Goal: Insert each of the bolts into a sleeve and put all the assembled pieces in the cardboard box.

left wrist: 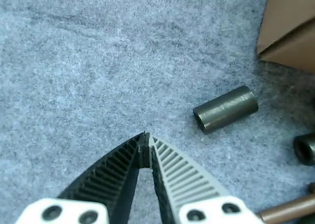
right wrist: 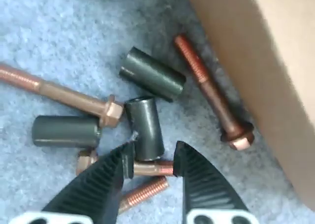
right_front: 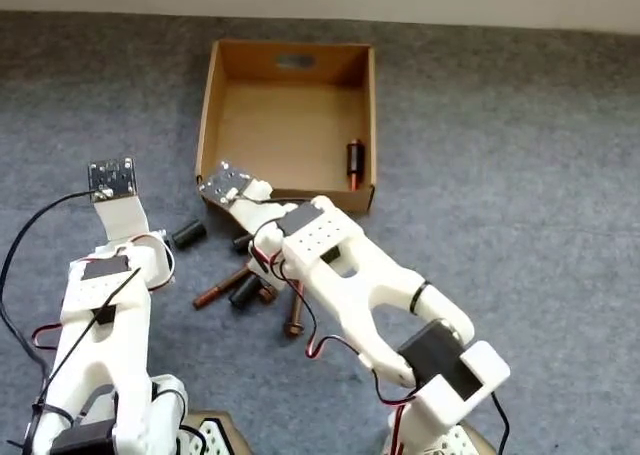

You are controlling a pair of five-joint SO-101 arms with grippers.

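Right tool (right wrist: 154, 147), half open, straddles a sleeve (right wrist: 145, 128) among bolts (right wrist: 211, 93), holding nothing; left tool (left wrist: 146, 138), shut and empty, near a second sleeve (left wrist: 225, 109); box (right_front: 212, 105) on the grey carpeted surface.

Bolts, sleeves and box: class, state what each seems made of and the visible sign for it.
Bolts: likely metal, copper-coloured finish; threaded shanks, glinting hex heads. Sleeves: probably steel, dull dark grey; faint sheen along the tube. Box: brown cardboard, matte; thin folded walls.
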